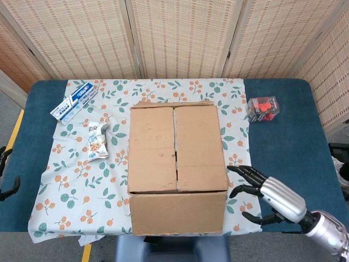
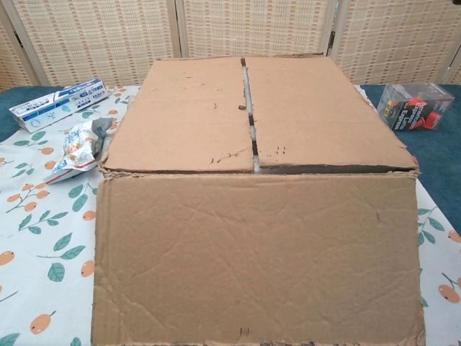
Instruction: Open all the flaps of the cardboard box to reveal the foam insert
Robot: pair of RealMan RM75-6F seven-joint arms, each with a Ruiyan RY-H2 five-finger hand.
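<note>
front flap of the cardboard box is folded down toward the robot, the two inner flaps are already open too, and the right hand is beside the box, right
Not quite. The brown cardboard box has its front flap folded down, and the right hand is open beside it, but the two inner flaps are not open. They lie flat and closed, meeting at a centre seam. The chest view shows it best.

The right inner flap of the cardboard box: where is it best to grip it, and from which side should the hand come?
Probably at the centre seam, where the right inner flap has a free edge. The right hand, open beside the cardboard box, could come from above and lift it rightward.
</note>
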